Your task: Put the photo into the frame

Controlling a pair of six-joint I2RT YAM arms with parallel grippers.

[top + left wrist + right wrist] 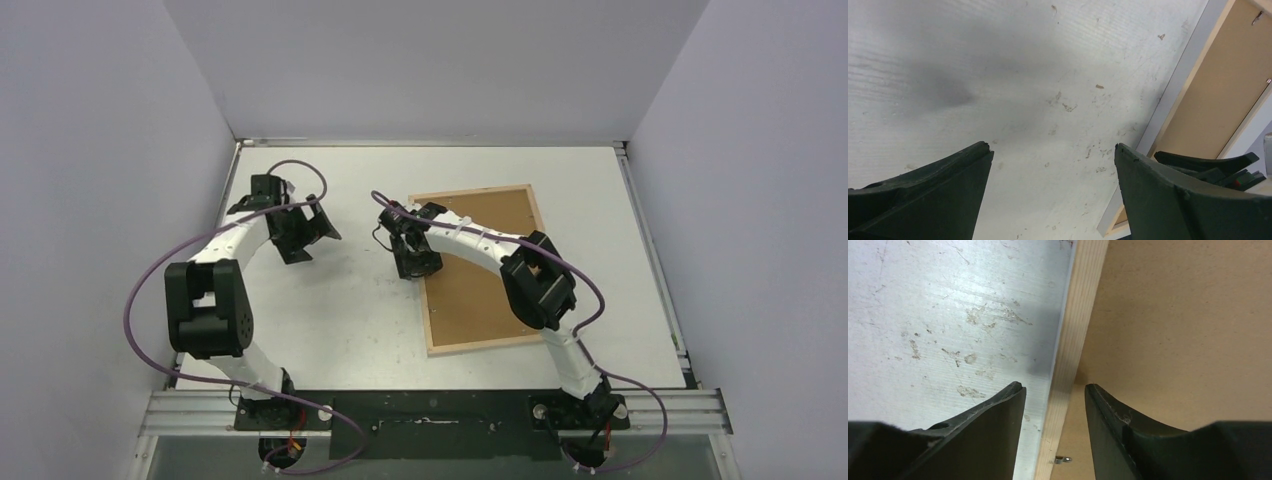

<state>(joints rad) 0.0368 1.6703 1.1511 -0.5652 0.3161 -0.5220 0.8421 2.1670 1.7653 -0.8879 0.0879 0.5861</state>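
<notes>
The right end effector [1054, 387] hangs with its fingers spread either side of the left wooden rim of the frame [480, 346]. The frame lies back-up on the worktop [350, 310], holding a brown backing board [470, 300]. The left end effector [1053, 147], also spread, hovers nearby.

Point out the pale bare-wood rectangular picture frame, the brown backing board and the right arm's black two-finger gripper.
pale bare-wood picture frame [1070, 340]: right wrist view, wooden rail.
brown backing board [470, 300]: top external view, bare middle.
right gripper [1053, 385]: right wrist view, between fingertips.
</notes>
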